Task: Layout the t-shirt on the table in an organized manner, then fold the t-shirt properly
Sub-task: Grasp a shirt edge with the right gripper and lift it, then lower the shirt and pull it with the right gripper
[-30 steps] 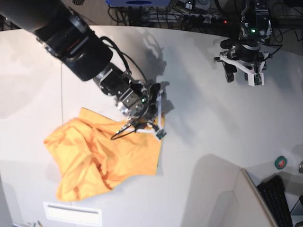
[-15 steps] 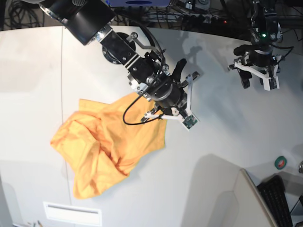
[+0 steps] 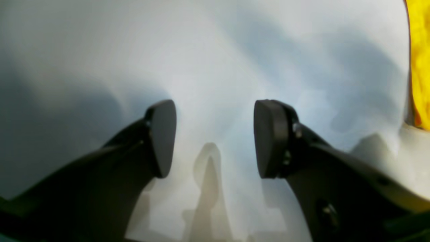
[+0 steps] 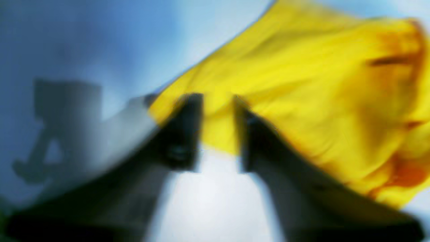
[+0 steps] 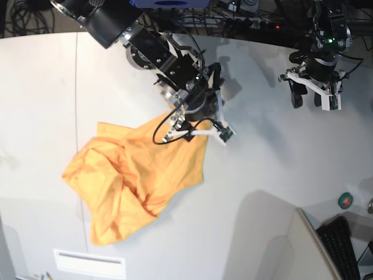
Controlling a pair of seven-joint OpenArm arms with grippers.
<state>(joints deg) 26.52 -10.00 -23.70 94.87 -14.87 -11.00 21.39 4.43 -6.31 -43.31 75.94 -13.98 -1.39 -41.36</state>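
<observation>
Left wrist view
Surface (image 3: pixel 215 50): pale, smooth, crossed by soft shadows; bare under the claw
Left claw (image 3: pixel 215 137): two dark pads stand well apart with nothing between them; clearly open, above the surface
T-shirt (image 3: pixel 420 60): only a yellow strip at the right edge of this view, well apart from the pads

Right wrist view
Picture: heavily blurred
Right claw (image 4: pixel 218 131): dark fingers show a narrow gap; yellow cloth lies right behind and between the tips; whether they pinch it or have let go, I cannot tell
T-shirt (image 4: pixel 302 94): fills the upper right, wrinkled, its edge running diagonally over the pale surface (image 4: pixel 208 201)

Base view
Surface (image 5: pixel 262 175): large off-white top with a thin dark seam at the left
T-shirt (image 5: pixel 134 181): crumpled orange-yellow heap left of centre, on the surface; its upper right corner reaches up to the right claw (image 5: pixel 198 129)
Left claw (image 5: pixel 312 96): at the far upper right, over bare surface, well apart from the shirt
</observation>
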